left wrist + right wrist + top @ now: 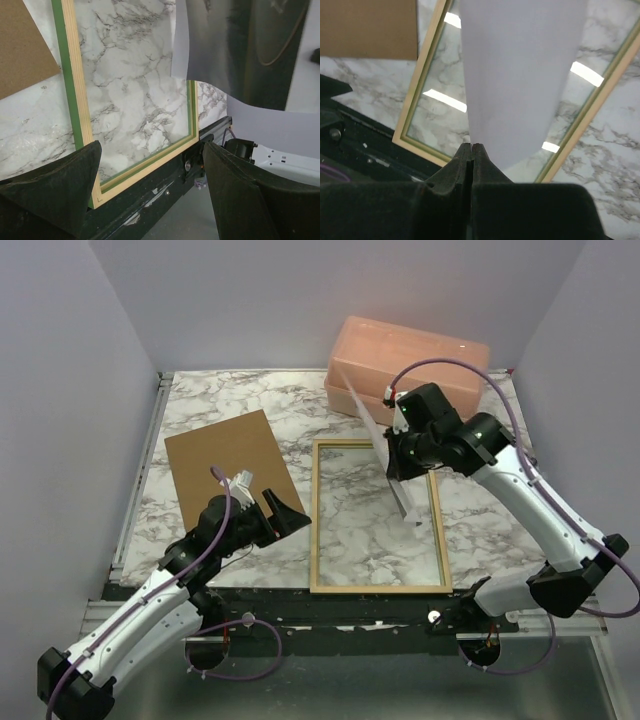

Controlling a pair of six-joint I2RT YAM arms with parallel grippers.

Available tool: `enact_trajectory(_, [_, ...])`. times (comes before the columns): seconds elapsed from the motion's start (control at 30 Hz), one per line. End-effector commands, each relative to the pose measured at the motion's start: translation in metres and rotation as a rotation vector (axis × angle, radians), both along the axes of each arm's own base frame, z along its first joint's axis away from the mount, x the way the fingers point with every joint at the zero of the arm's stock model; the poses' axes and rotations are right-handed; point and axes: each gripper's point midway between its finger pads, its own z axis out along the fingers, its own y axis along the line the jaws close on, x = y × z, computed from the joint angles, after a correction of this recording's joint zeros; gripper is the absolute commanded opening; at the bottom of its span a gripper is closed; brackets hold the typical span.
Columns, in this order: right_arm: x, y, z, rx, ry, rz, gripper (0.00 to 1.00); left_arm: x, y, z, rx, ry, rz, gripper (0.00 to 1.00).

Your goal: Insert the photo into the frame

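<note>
- The photo (404, 500) is a large paper sheet, held nearly on edge and slanting from the far side towards the near side, above the right half of the frame (315, 530).
- In the left wrist view the photo's (240, 50) printed side is grey and misty with dark upright shapes and a white border. It is too blurred to make out more.
- In the right wrist view the photo's (520, 75) reverse is plain white, and the sheet bows slightly.
- The right gripper (400, 455) pinches the photo by one edge. Its fingers (462, 160) are pressed together on the paper.
- The frame lies flat at the middle of the desk's (190, 405) near edge, pale wood side up.
- Green shows along the frame's (82, 110) outer and inner edges.
- The frame's (422, 85) pane reflects bright strips of light, and the marble top shows through it.
- The left gripper (285, 512) is near the left near corner, just beside the frame's left rail. It is spread wide with nothing between the fingers (75, 175).
- A brown board (225, 465) lies flat on the left half of the desk, apart from the frame.
- A peach box (410, 355) stands at the far edge, right of centre.
</note>
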Motion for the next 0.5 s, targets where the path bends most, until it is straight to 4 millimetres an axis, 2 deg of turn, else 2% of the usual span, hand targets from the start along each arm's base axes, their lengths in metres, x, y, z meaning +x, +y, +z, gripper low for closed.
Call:
enact_trajectory(0.0, [-0.021, 0.036, -0.030, 0.110, 0.154, 0.132, 0.00, -0.002, 0.000, 0.012, -0.020, -0.017, -0.001, 0.85])
enact_trajectory(0.2, [-0.037, 0.072, -0.056, 0.266, 0.270, 0.198, 0.01, -0.003, 0.000, 0.014, -0.037, -0.013, -0.001, 0.87])
enact_trajectory(0.47, [-0.061, 0.102, -0.108, 0.356, 0.409, 0.219, 0.01, -0.004, -0.004, 0.004, -0.084, 0.007, 0.004, 0.91])
